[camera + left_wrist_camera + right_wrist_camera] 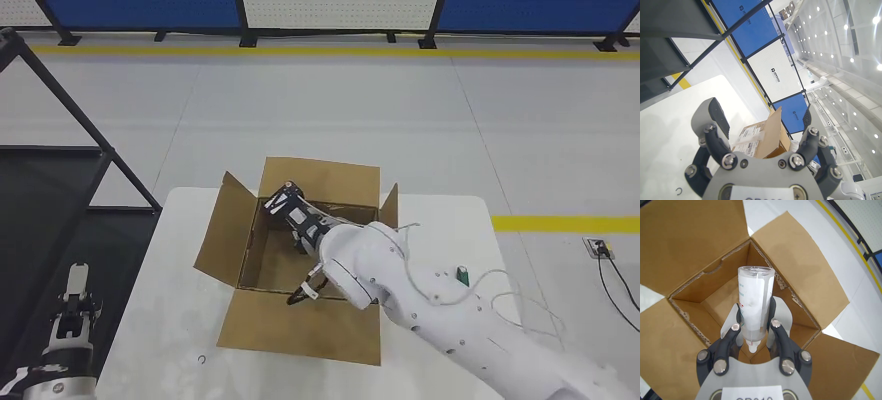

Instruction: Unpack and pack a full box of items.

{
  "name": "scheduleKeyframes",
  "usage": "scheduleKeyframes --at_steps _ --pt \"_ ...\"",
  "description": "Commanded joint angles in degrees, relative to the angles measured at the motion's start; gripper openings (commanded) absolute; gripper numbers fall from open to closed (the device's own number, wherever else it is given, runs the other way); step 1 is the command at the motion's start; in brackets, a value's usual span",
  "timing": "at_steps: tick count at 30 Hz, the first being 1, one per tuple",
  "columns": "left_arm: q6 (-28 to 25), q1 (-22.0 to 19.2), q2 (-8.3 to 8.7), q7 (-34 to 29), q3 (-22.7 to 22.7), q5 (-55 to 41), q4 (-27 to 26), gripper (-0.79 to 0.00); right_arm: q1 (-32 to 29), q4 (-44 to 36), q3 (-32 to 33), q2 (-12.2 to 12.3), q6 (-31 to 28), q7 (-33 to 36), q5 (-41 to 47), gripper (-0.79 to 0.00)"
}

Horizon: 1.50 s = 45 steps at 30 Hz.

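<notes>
Right gripper (755, 310) is clamped on a clear plastic bottle (755, 289), its fingers (772, 306) pressing the sides just above the neck. The white cap points back toward the wrist and the flat base points into the cardboard box (687, 237). The bottle hangs over the box opening, apart from the walls. From above, this gripper (288, 208) sits over the far left part of the box (300, 335), which stands on the white tabletop (440, 225) with all four flaps folded outward. A small green object (462, 272) lies on the tabletop right of the box. Left gripper (762, 111) is spread wide with nothing between its pads, low beside the tabletop's left edge.
</notes>
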Motion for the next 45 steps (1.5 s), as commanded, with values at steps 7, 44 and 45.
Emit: scheduleKeyframes --at_steps 7,44,45 --pt "0.0 0.0 0.0 0.0 0.0 0.0 0.0 0.0 -0.08 -0.39 0.07 0.08 -0.23 0.06 -0.07 -0.785" --pt "0.0 0.0 0.0 0.0 0.0 0.0 0.0 0.0 13.01 61.23 -18.78 -29.17 -21.44 -4.5 1.38 -0.785" --pt "0.0 0.0 0.0 0.0 0.0 0.0 0.0 0.0 12.92 62.0 -18.82 -29.53 -21.79 -4.6 1.33 -0.785"
